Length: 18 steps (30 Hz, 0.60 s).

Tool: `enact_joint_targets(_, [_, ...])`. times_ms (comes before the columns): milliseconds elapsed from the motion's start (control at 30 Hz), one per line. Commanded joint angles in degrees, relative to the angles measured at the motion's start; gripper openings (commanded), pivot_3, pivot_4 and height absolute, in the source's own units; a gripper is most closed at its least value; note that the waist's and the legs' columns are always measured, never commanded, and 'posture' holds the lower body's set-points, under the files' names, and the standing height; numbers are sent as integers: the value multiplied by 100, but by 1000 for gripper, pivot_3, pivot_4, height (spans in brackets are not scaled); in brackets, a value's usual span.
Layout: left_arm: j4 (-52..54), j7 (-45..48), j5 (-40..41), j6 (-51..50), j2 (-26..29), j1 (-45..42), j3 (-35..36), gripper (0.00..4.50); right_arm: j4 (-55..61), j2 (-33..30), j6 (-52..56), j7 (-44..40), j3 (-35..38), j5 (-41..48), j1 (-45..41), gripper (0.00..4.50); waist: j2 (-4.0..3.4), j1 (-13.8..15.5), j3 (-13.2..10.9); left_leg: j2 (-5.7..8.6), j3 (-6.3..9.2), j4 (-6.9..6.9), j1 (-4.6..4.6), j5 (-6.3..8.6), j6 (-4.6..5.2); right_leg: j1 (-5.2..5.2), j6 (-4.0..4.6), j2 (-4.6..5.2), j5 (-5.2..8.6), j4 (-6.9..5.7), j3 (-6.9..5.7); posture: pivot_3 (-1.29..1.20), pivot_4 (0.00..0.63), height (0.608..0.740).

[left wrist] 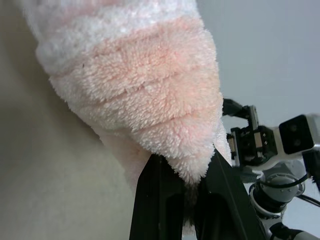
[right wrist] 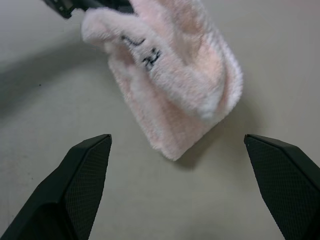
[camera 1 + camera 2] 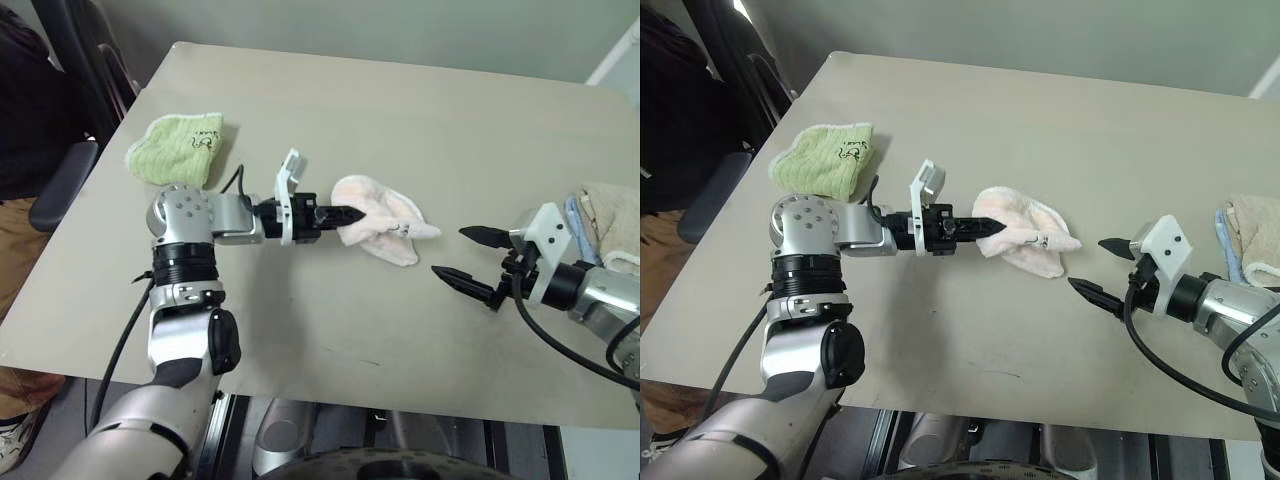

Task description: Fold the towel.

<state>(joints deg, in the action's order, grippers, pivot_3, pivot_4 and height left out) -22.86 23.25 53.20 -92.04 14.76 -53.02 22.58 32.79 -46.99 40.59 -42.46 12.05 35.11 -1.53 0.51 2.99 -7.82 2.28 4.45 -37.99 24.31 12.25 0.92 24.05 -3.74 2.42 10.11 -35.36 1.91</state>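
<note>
The pale pink towel (image 3: pixel 385 225) hangs bunched over the middle of the table, its lower part drooping toward the tabletop. My left gripper (image 3: pixel 352 213) is shut on the towel's left end; in the left wrist view the pink cloth (image 1: pixel 145 100) is pinched between the black fingers (image 1: pixel 155 200). A small dark embroidered mark (image 2: pixel 147 55) shows on the towel in the right wrist view. My right gripper (image 3: pixel 462 255) stands open to the right of the towel, apart from it, with nothing between its fingers.
A light green towel (image 3: pixel 180 148) lies bunched at the table's back left. Beige and blue towels (image 3: pixel 605 225) are stacked at the right edge. The table (image 3: pixel 330 330) has bare surface in front. A person sits at the far left beside a chair.
</note>
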Motion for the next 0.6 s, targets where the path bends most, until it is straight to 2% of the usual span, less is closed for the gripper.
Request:
enact_joint_targets(33, [-129,-114,14,162,145,-496,504,22,-44,17,-133,-5,-19,-66,-138,4500,0,-1,-1,-1,0,1,1,0,0,0,4,0,-3,7,0,0,150,733])
enact_joint_targets(400, [-551,-317,-430,1022,725,-1190,783,22,-292,120,-236,-93,-305,-178,-438,4500,-7,-8,-15,-2,0,2,10,-2,5,4,13,-2,-38,34,0,0,150,733])
enact_joint_targets(600, [-1255,-143,-1094,2465,1370,-1591,581,22,-472,167,-351,-154,-515,-259,-655,4500,-11,-23,-18,-2,1,3,12,-1,5,11,38,-4,-49,34,1,0,150,733])
